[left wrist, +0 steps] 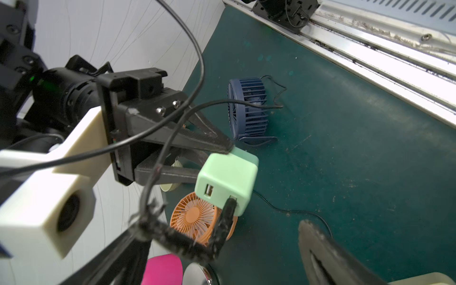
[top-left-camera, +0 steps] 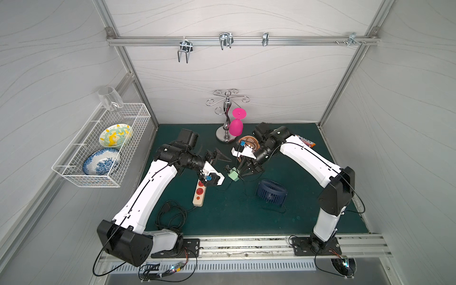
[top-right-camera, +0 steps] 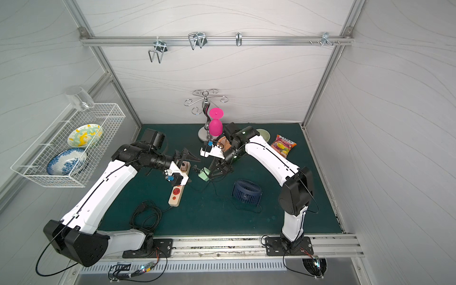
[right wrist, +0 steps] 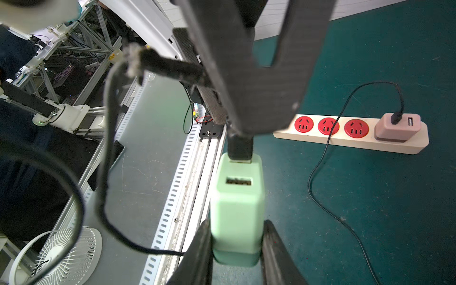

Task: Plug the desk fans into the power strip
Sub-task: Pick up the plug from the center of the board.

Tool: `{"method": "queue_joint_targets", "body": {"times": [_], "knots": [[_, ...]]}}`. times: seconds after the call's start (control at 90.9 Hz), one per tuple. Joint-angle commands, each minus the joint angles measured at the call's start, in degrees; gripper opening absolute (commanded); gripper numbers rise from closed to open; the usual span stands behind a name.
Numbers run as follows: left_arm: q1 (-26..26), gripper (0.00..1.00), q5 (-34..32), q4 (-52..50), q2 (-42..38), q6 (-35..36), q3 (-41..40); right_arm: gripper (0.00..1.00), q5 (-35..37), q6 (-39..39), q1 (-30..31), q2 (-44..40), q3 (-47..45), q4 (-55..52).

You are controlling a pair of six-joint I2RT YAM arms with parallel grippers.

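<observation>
R end effector [right wrist: 237, 229] clamped on mint USB adapter [right wrist: 237, 197], L end effector [top-left-camera: 220, 158] spread apart alongside, power strip [right wrist: 350, 142] lying apart on table [right wrist: 382, 197]

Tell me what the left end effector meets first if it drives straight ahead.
Probably the black USB plug seated in the mint-green cube charger, dead ahead of the left end effector; depth is uncertain.

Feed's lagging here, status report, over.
Right gripper shut on green adapter. Left gripper open by USB plug. Power strip: three sockets free. Thin cord crosses it.
</observation>
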Motion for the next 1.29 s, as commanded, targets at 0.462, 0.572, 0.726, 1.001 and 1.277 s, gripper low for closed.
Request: {"method": "queue_joint_targets", "body": {"times": [0.462,0.572,0.726,1.001,1.277], "knots": [[-3.9,0.82,-4.1,2.7,3.4,6.2,0.1,0.00,1.4,1.3,3.5,3.6,4.5,-2.5],[-4.3,0.78,-4.4,2.3,3.4,6.2,-0.3,0.00,1.2,1.4,3.6,3.5,4.5,-2.5],[-4.8,0.72,-4.5,2.3,3.3,5.5,-0.9,0.00,1.8,1.9,3.6,3.6,4.7,-2.4],[-5.6,0.60,-3.3,1.1,2.4,5.0,-2.0,0.00,1.9,3.1,3.5,3.7,5.0,-1.6],[-6.0,0.45,-3.8,3.5,2.3,2.7,-2.2,0.00,2.0,3.8,3.3,3.1,4.7,-0.9]]}}
